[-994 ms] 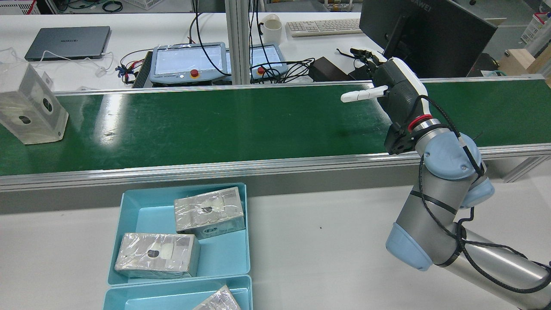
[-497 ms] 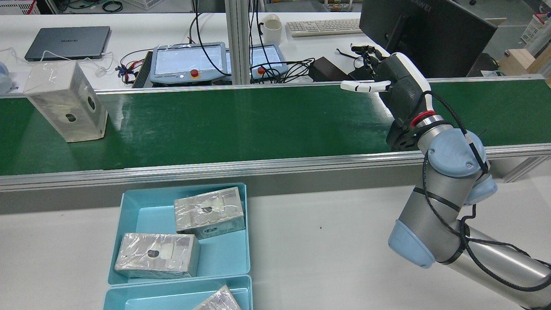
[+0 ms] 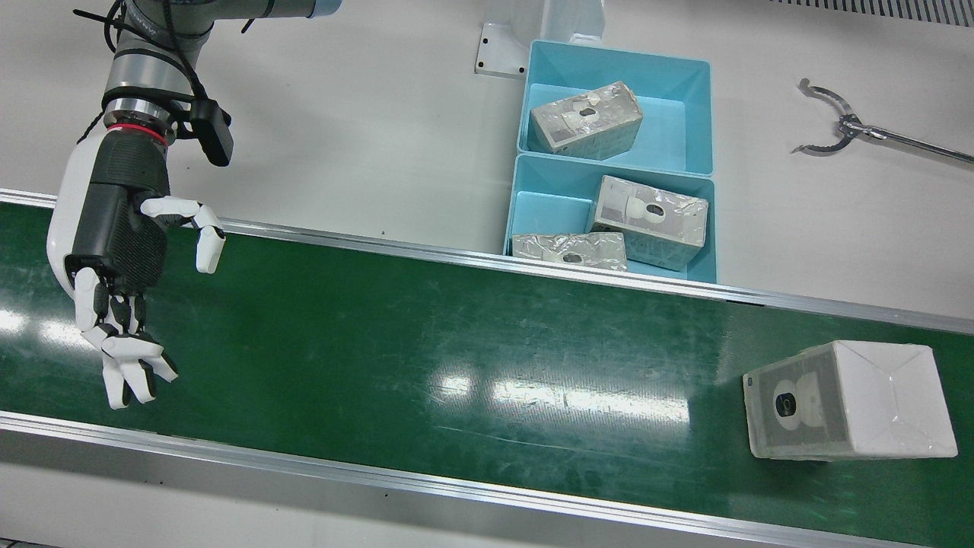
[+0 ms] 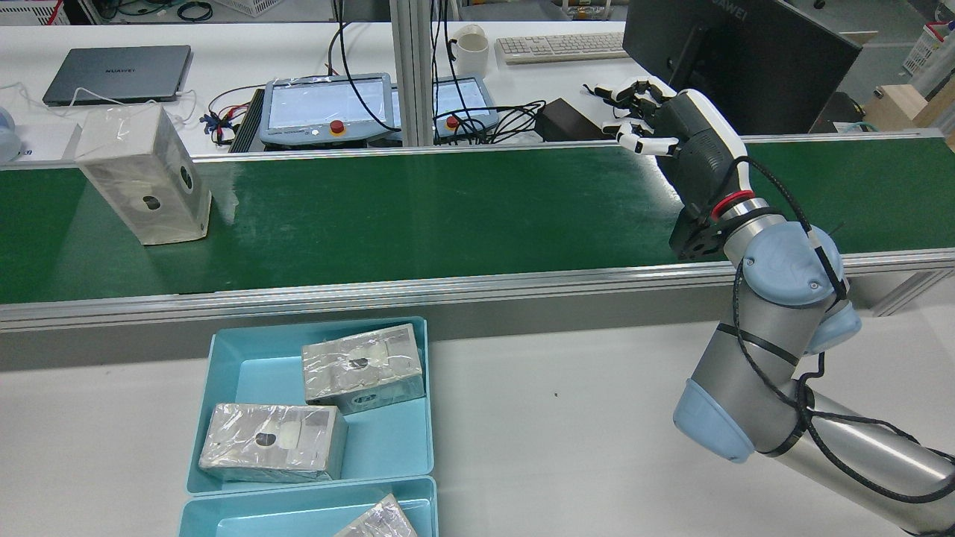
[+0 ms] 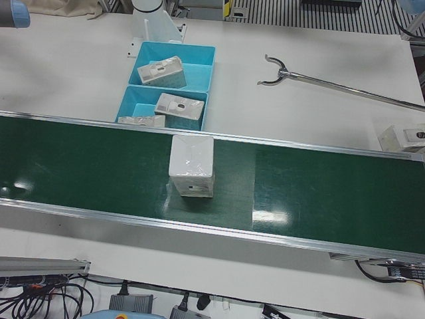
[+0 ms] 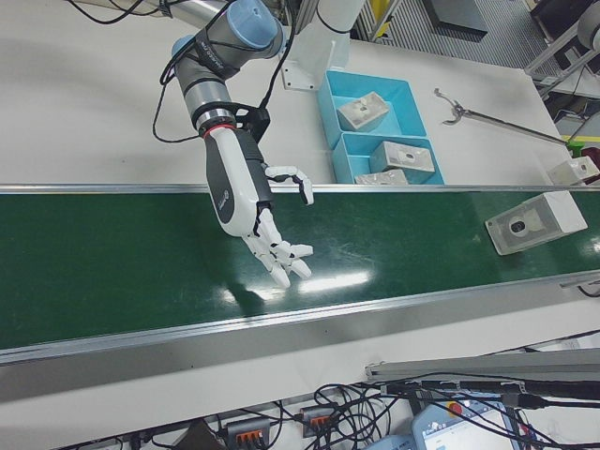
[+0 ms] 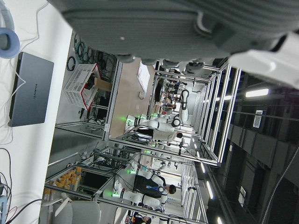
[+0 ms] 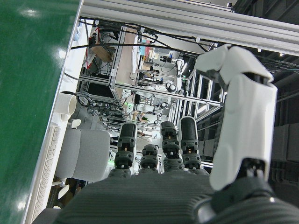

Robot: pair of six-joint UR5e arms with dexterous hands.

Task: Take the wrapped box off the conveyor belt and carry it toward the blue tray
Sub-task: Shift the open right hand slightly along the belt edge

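Observation:
A white wrapped box [image 4: 145,175] stands upright on the green conveyor belt [image 4: 448,209], at its left in the rear view. It also shows in the front view [image 3: 848,399] and left-front view [image 5: 192,166]. My right hand [image 4: 656,119] hovers open and empty over the belt's far right part, far from the box; it also shows in the front view [image 3: 122,251] and right-front view [image 6: 258,211]. Two blue trays [image 4: 246,358] sit on the table before the belt and hold wrapped boxes [image 4: 363,367]. My left hand [image 7: 163,23] shows only as a dark palm in its own view.
A metal grabber tool [image 3: 837,129] lies on the table beyond the trays. Another small box [image 5: 405,136] sits at the belt's end. Teach pendants [image 4: 328,108] and a monitor [image 4: 739,60] stand behind the belt.
The wrapped box has ridden the belt rightward in the rear view, toward my right hand. My right hand has shifted slightly toward the belt's far edge and its thumb has curled in.

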